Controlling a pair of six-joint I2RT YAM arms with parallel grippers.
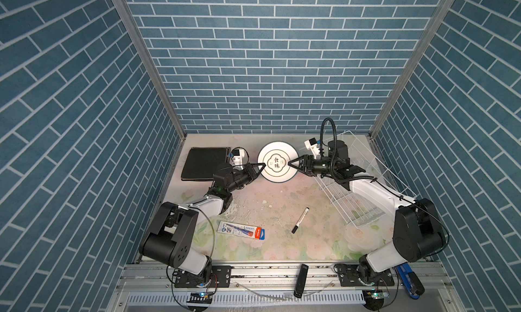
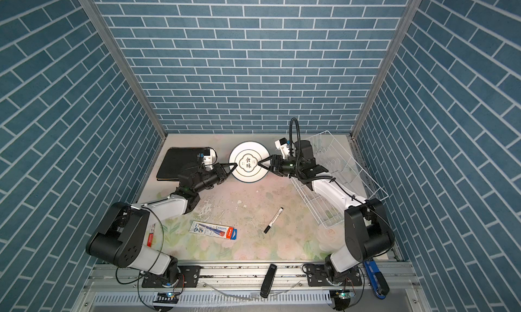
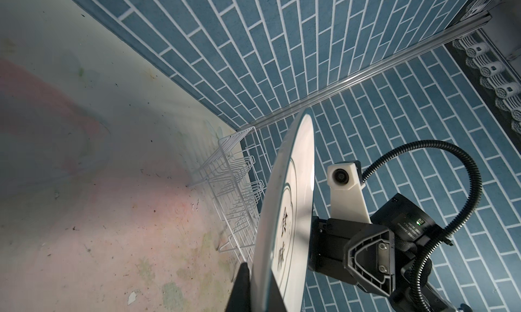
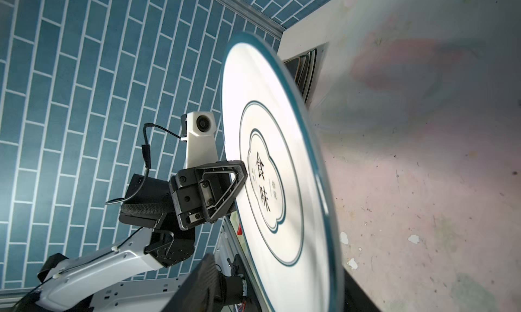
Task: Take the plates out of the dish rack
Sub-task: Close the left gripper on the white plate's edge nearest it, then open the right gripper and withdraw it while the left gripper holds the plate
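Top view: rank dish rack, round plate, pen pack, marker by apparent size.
1. dish rack
2. round plate
3. pen pack
4. marker
The plate is held in the air, nearer the camera, so it looks slightly inflated; the order still holds.

Round plate (image 1: 277, 162) between stacked plates (image 1: 201, 164), left; dish rack (image 1: 342, 203), right.

The back middle is blocked by the round plate (image 1: 277, 162), raised off the table (image 1: 267, 196) between the left gripper (image 1: 263, 165) and the right gripper (image 1: 289, 164). The right side is filled by the dish rack (image 1: 362, 219), the back left corner by the stacked plates (image 1: 203, 162). Passage is left across the centre, narrowed in front only by the marker (image 1: 300, 220) and pen packet (image 1: 241, 230).
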